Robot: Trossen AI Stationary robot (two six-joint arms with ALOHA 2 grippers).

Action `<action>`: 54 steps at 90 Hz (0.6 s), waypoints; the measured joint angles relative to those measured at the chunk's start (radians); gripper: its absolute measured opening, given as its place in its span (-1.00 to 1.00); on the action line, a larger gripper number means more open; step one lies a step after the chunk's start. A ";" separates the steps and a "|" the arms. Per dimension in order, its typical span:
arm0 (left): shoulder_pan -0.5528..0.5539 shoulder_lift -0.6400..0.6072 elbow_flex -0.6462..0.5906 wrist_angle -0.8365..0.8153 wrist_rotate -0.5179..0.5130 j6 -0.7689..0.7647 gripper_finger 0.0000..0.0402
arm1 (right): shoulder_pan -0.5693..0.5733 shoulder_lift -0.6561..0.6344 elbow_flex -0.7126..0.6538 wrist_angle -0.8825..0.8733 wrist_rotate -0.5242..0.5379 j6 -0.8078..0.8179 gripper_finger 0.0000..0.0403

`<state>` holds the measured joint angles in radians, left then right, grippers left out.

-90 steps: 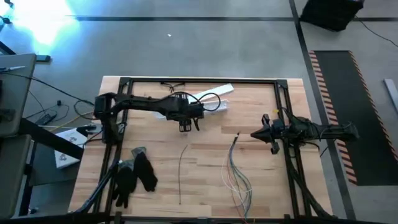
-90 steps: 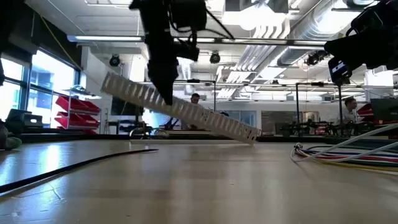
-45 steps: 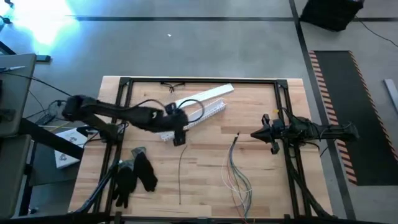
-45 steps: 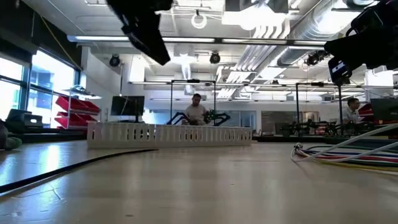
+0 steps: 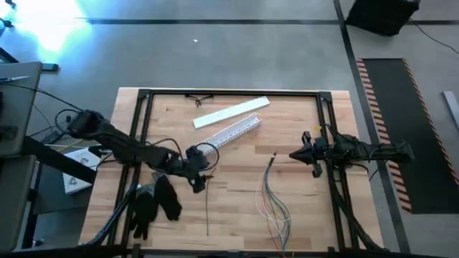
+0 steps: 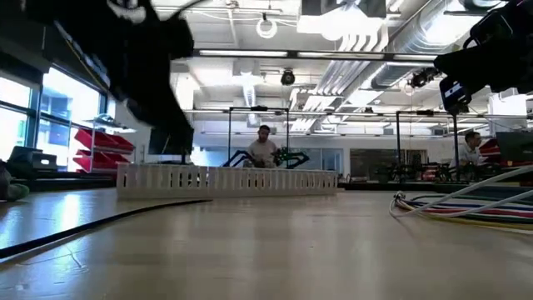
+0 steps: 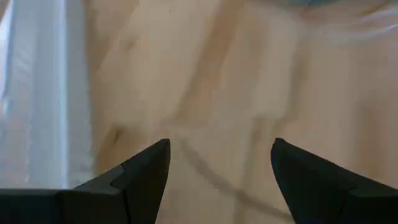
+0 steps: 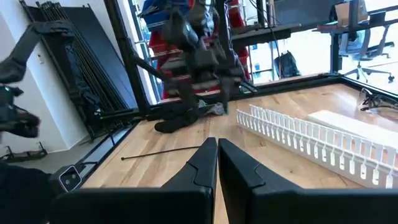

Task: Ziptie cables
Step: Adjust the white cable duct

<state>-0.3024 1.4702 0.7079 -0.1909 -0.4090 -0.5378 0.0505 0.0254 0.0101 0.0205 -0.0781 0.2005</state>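
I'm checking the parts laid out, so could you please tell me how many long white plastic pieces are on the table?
2. The flat white strip lies toward the table's far edge; the slotted white channel lies just beside it, nearer the middle. None seems hidden.

Looking down past two dark pointed fingers (image 7: 146,171), spread wide apart, at a pale wooden tabletop (image 7: 249,93). Hovering over a thin dark line (image 7: 211,177) crossing the wood between the fingertips. Passing beside a blurred white strip (image 7: 37,93) off one finger's outer side.
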 joint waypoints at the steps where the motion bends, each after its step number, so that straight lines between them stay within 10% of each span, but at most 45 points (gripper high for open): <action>1: 0.004 0.006 -0.003 -0.006 -0.003 -0.005 0.25 | 0.000 0.000 0.000 0.000 0.000 0.000 -1.00; 27: 0.140 0.073 -0.014 -0.225 -0.185 0.110 0.23 | 0.000 0.000 0.000 0.000 0.000 0.000 -1.00; 54: 0.170 -0.033 -0.013 -0.221 -0.125 0.114 0.23 | 0.000 0.000 0.000 0.000 0.000 0.000 -1.00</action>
<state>-0.1321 1.4376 0.6949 -0.4114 -0.5344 -0.4239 0.0505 0.0254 0.0101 0.0206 -0.0784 0.2006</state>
